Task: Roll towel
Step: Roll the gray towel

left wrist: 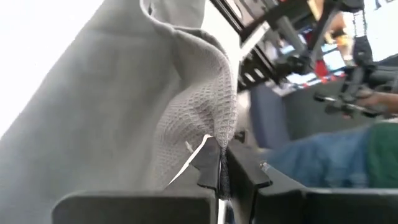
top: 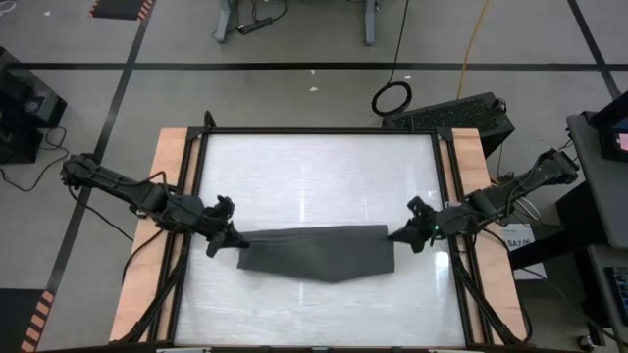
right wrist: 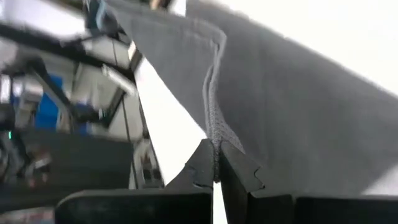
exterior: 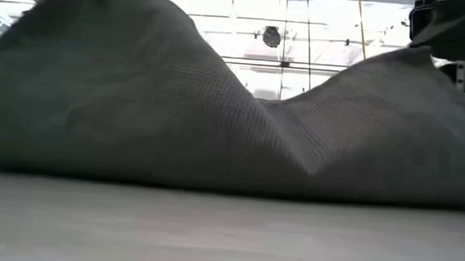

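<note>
Left tool (top: 233, 242) & right tool (top: 395, 234) — each pinching a towel (top: 314, 255) corner, lifted off table (top: 314, 167).

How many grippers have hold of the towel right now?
2. The left gripper pinches the towel at its left end; the right gripper pinches its right end. Both are shut on the cloth, which hangs between them and sags to the table.

Two dark, jointed robot arms with black cables; each claw, left claw (top: 234, 242) and right claw (top: 394, 234), ends in black notched fingers.
</note>
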`<control>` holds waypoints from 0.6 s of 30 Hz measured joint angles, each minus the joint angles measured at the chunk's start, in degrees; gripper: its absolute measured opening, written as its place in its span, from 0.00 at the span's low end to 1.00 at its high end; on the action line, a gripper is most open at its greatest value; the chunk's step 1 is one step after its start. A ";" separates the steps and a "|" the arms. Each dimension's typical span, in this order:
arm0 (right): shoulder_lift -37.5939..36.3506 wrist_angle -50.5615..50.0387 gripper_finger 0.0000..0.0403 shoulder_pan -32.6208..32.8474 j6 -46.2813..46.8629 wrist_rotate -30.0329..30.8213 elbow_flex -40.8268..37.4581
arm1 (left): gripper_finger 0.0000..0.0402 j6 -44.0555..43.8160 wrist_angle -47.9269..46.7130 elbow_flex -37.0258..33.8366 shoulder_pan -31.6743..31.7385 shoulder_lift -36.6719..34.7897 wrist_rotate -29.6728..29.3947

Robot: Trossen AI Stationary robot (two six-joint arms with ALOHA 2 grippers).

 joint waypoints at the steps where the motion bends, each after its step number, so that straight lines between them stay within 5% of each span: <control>1: -0.90 -0.10 0.00 -0.56 -0.41 1.44 0.00 | 0.04 1.24 -1.18 0.60 0.57 -0.14 -0.93; 8: -5.11 0.35 0.00 -3.67 -1.38 2.61 0.00 | 0.04 5.16 -1.94 1.88 3.38 -1.71 -2.85; 18: -4.73 0.20 0.00 -1.61 -1.82 -15.87 0.00 | 0.04 3.40 -1.17 1.95 -1.51 -1.74 9.12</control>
